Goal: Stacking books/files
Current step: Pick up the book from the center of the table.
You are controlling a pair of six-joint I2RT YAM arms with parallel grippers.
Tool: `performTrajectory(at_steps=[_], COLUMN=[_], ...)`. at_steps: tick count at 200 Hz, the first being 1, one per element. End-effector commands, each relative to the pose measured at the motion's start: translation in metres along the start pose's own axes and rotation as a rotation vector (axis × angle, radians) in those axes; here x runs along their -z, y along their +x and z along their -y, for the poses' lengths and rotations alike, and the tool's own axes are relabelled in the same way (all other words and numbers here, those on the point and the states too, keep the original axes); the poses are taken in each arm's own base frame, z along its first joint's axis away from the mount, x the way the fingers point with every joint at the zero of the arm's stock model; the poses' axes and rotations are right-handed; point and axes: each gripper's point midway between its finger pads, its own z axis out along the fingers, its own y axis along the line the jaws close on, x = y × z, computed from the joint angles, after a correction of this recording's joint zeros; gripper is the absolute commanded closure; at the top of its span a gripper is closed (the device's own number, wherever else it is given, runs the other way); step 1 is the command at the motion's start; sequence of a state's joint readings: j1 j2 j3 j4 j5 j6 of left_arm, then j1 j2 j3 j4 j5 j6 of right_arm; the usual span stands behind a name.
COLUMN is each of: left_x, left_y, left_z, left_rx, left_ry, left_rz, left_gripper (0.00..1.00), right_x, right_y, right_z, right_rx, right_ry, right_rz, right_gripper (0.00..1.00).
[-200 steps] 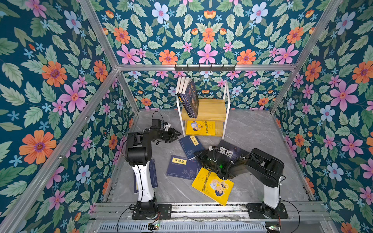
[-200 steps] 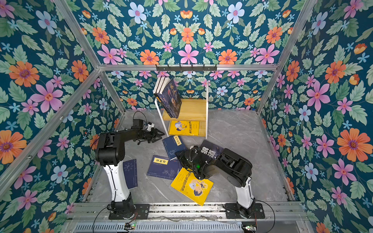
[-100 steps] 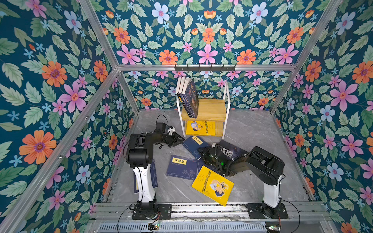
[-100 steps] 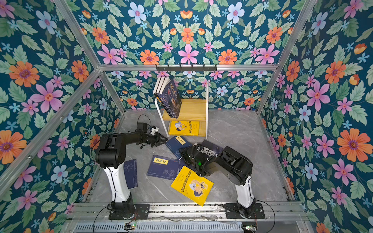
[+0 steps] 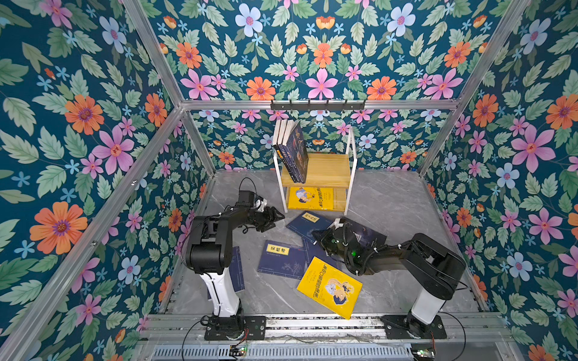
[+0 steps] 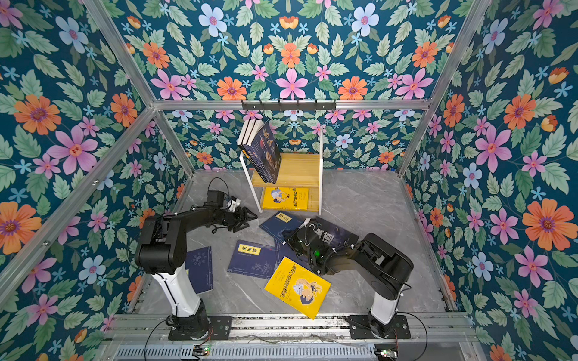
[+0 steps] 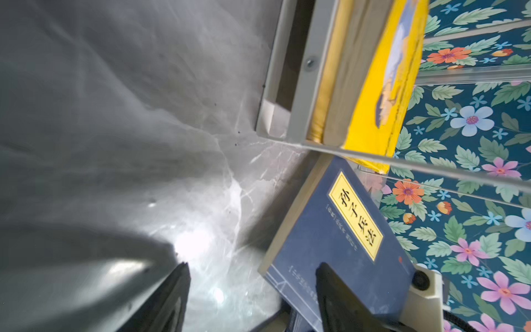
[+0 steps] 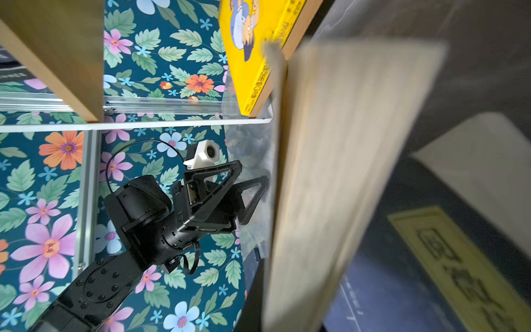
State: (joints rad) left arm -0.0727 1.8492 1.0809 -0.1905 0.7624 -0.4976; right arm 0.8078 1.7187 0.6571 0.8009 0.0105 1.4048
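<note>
Some books (image 5: 292, 150) shelved upper centre; roughly six lie loose on surface (image 5: 391, 203). Centre: left hand (image 5: 279, 215) spread, right hand (image 5: 319, 236) pinching navy book (image 5: 308, 220).

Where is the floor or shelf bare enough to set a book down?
Bare: the floor between shelf and right wall; the top board right of the leaning books. Crowded: the middle, where navy books, a black book and a yellow book crowd in front of the shelf.
</note>
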Motion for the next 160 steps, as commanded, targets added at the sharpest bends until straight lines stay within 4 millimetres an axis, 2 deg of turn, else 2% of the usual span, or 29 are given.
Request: performTrajectory(at_steps=[1,14,27,71,106,128,160], left_x=[0.016,0.025,0.034,0.07,0.099,0.106,0.115], left_y=[-0.004,-0.003,-0.002,0.006,0.016,0.029,0.045], left_z=[0.005,0.016,0.025,0.063,0.092,0.103,0.118], left_rx=[-0.078,-0.122,-0.153,-0.294,-0.418,-0.482,-0.561], left_ry=[-0.027,-0.002,0.022,0.107,0.219,0.293,0.394], left_rz=[0.048,0.06,0.079,0.149,0.222,0.229,0.222], left_gripper=[0.15,0.05,0.0,0.0,0.0,0.0,0.0], right_x=[0.015,0.027,0.039,0.078,0.104,0.119,0.133], right_y=[0.001,0.001,0.0,-0.007,-0.017,-0.021,-0.012], right_z=[-0.033,-0.045,-0.052,-0.07,-0.071,-0.077,-0.09], right_rx=[0.09,0.142,0.181,0.279,0.334,0.385,0.479], right_ry=[-0.082,-0.102,-0.117,-0.205,-0.237,-0.291,-0.359], right_rz=[-0.037,-0.051,-0.06,-0.102,-0.134,-0.162,-0.25], right_gripper=[1.0,1.0,1.0,1.0,1.0,1.0,1.0])
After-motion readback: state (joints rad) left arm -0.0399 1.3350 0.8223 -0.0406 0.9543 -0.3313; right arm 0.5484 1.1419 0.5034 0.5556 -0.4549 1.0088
